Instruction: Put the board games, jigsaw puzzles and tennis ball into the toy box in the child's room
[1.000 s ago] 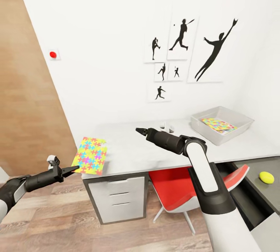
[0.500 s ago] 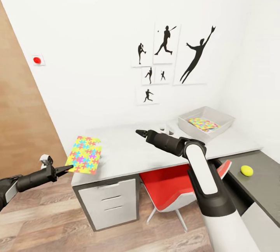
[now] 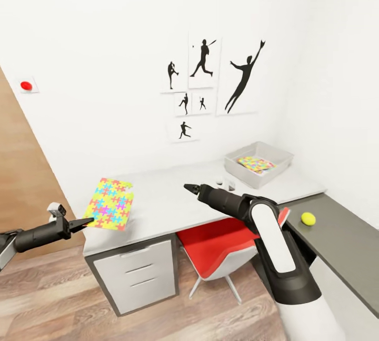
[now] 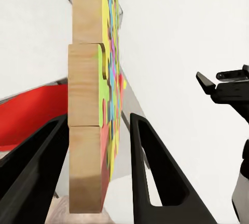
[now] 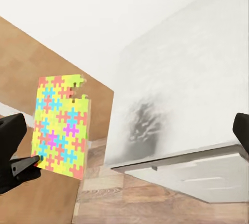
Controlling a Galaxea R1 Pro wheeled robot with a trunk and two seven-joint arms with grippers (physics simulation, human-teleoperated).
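Note:
My left gripper (image 3: 87,221) is shut on the lower edge of a jigsaw puzzle (image 3: 109,204), a multicoloured square held up beside the left end of the table (image 3: 173,201). In the left wrist view the puzzle (image 4: 88,130) stands edge-on between the two fingers (image 4: 155,172). My right gripper (image 3: 188,188) hovers open over the pale desk top, holding nothing. The toy box (image 3: 239,168) sits at the back right of the table with a second jigsaw puzzle (image 3: 255,163) lying in it. The tennis ball (image 3: 308,218) rests on the lower dark grey section.
A red chair (image 3: 221,241) is tucked under the desk beside a grey drawer unit (image 3: 137,272). Baseball-player pictures (image 3: 202,75) hang on the white wall. A wooden panel (image 3: 21,172) stands at the left, over wood-plank floor (image 3: 63,299).
The whole picture has slid leftward, so the camera has turned. The left gripper still holds the puzzle, and the right arm keeps its pose.

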